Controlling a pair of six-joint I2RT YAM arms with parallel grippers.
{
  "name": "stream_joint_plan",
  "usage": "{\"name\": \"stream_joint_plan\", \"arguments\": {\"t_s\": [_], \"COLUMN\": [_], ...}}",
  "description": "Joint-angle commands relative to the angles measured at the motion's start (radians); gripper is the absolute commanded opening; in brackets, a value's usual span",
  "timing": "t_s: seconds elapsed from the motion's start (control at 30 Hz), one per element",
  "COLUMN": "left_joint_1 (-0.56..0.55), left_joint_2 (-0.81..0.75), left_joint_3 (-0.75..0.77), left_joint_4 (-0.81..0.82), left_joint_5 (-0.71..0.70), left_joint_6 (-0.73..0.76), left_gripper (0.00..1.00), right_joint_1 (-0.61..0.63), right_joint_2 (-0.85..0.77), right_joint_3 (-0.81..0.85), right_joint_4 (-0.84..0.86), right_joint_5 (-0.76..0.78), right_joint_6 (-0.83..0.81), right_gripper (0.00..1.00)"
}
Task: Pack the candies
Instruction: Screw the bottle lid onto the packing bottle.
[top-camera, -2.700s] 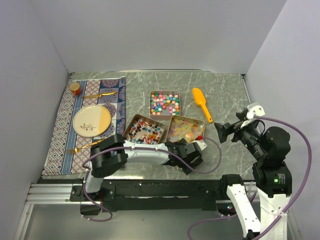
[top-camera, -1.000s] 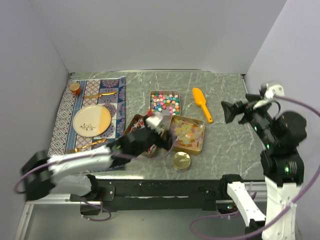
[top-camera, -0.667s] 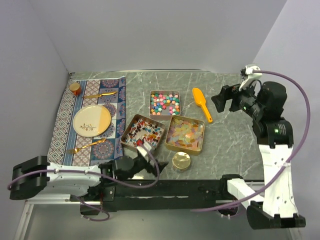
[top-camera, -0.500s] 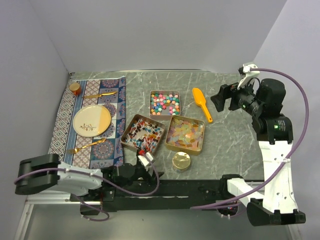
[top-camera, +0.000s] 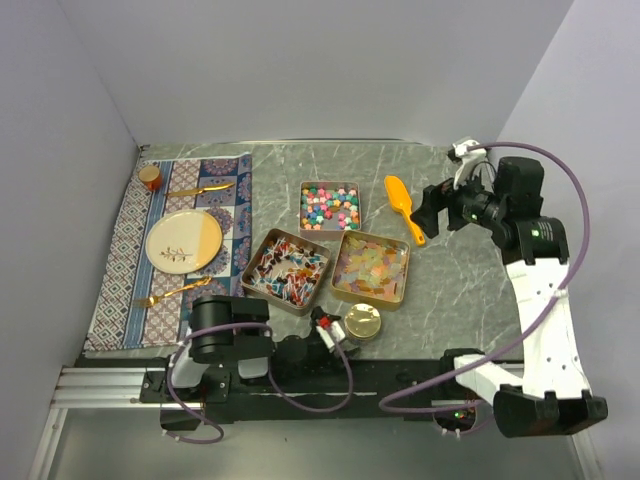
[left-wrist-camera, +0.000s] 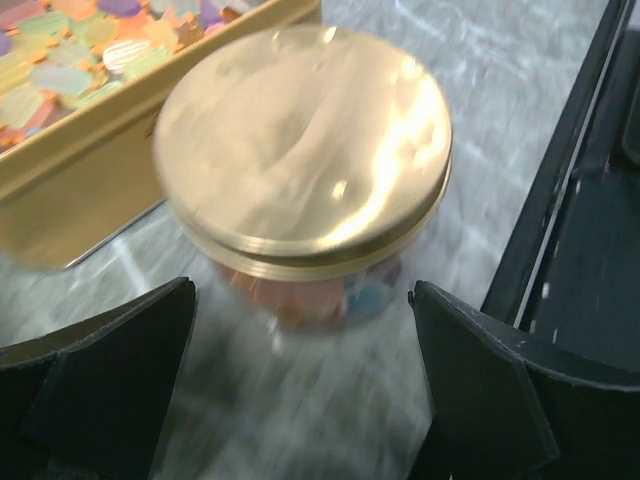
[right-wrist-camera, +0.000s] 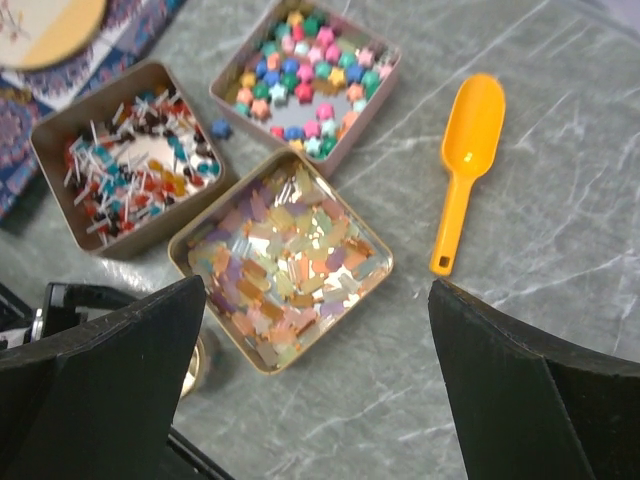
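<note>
Left end effector spread — gold-lidded jar just ahead

This is looking like a robot lab, not a home. Plain pale walls are closing in the table at its far, left and right edges. The table top is showing a grey marble print. Two arms are standing on a metal rail along the near edge, and purple cables are hanging from them. A mat with a plate is lying by the left edge, and tins of candies are sitting mid-table, set out like props.
</note>
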Motion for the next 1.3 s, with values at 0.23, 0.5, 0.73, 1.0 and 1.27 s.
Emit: {"name": "stream_joint_plan", "arguments": {"t_s": [0.23,0.5,0.73,1.0,1.27], "left_joint_1": [-0.001,-0.003,-0.01,-0.013,-0.015], "left_joint_2": [0.237,0.256,0.257,0.268,0.277], "left_joint_3": [0.1,0.074,0.069,0.08,0.095], "left_joint_4": [0.334,0.35,0.322,0.301,0.275], "left_joint_5": [-0.062,-0.007,-0.029,-0.036,-0.064], "left_joint_6": [0.015,0.01,0.013,0.001,-0.03], "left_gripper": [0.97,0.77,0.57,0.5,0.1], "right_joint_1": [-0.004,0.023,0.283,0.479,0.58], "right_joint_2": [0.085,0.114,0.245,0.165,0.162], "right_joint_3": [-0.022,-0.138,-0.203,-0.423,-0.531], "right_joint_4": [-0.08,-0.412,-0.511,-0.272,-0.151], "right_joint_5": [-0.109,-0.259,-0.227,-0.21,-0.184], "right_joint_6": [-0.234,-1.049,-1.267,-1.16,-1.101], "right_gripper": [1.0,0.97,0.08,0.0,0.0]}}
